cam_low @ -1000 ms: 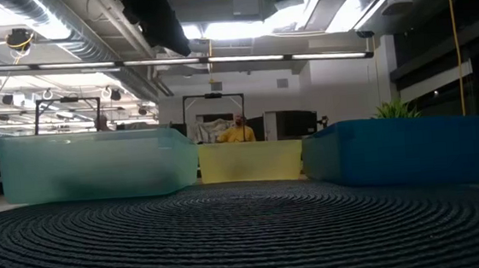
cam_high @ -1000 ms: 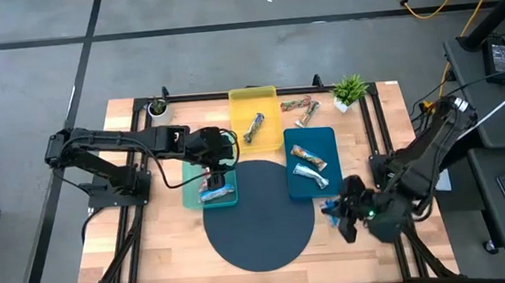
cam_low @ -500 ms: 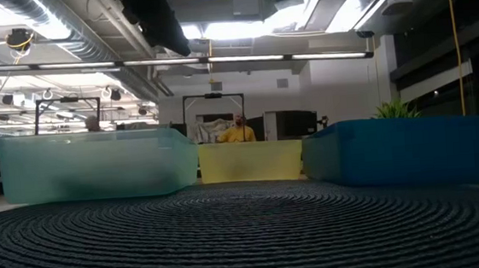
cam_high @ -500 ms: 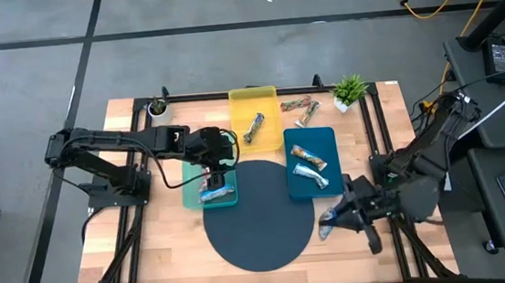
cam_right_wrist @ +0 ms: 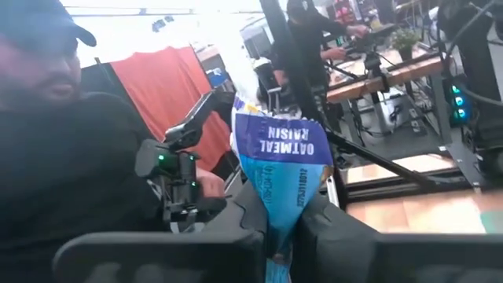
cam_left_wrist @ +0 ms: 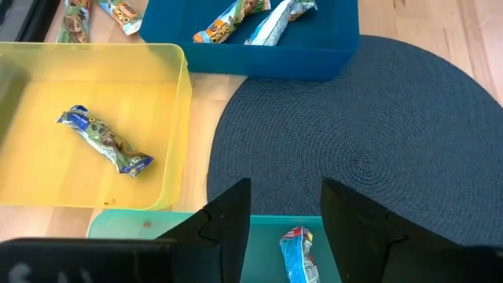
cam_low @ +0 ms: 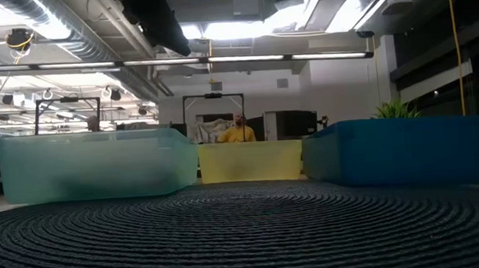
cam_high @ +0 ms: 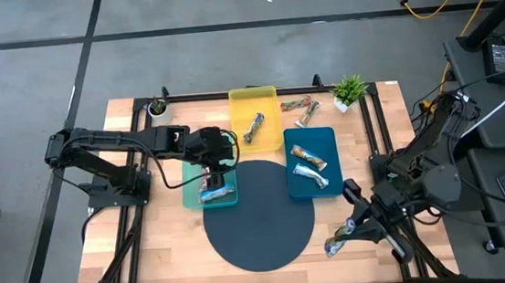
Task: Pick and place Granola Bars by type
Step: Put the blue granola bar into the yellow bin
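High view: right gripper point(cam_high: 342, 240) is hovering just off the round mat's point(cam_high: 259, 216) edge, away from the trays, pinching an Oatmeal Raisin bar point(cam_high: 338, 239). Left gripper point(cam_high: 216, 176) is waiting over teal tray point(cam_high: 188, 188), across mat.

Right wrist view: fingers pressing bar point(cam_right_wrist: 280, 177) mid-wrapper. Judged light, crinkly, slippery foil; hold mid-body, not end seals.

Left wrist view: jaws spread, holding nothing.

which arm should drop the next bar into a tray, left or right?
Right, probably. The right gripper is shut on a blue-white bar, lifted near the table's front right corner, so it only has to carry it to a tray. The left gripper hangs open and empty over the teal tray.
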`<move>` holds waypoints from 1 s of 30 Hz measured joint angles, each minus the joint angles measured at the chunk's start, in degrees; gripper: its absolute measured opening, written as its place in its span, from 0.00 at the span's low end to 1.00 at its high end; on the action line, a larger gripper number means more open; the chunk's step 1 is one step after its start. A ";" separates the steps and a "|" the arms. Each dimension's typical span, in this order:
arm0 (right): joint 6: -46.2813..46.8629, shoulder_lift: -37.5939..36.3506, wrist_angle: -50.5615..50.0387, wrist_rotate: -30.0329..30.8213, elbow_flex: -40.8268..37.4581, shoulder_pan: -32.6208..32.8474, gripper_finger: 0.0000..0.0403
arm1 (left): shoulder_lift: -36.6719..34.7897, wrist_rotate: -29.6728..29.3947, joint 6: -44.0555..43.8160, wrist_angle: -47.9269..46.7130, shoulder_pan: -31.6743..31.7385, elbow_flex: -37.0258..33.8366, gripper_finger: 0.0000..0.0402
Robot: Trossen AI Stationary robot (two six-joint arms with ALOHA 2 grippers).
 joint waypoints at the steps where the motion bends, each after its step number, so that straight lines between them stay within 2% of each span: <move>1: -0.43 0.00 0.38 0.01 0.00 0.15 0.05 | 0.00 -0.01 0.04 0.02 0.01 0.00 0.36; 6: -0.73 0.02 0.82 0.29 0.00 0.50 0.10 | 0.00 -0.02 1.03 0.00 0.00 0.00 0.36; 9: -0.68 0.02 0.29 0.57 0.00 0.46 0.09 | 0.00 -0.02 1.01 0.02 0.00 0.00 0.36; 15: 0.92 0.02 -6.43 8.57 0.00 0.39 0.05 | 0.00 -0.02 1.03 0.02 0.00 0.00 0.36; 23: 17.06 0.02 -23.65 21.32 0.00 0.37 0.13 | 0.00 -0.02 1.01 0.02 0.00 0.00 0.36; 26: 24.49 0.02 -31.24 22.69 0.00 -0.37 0.11 | 0.00 0.01 0.98 0.02 0.02 0.00 0.36; 30: 32.95 0.02 -39.86 20.73 0.00 -3.13 0.06 | 0.00 0.01 1.31 0.02 0.02 0.00 0.36</move>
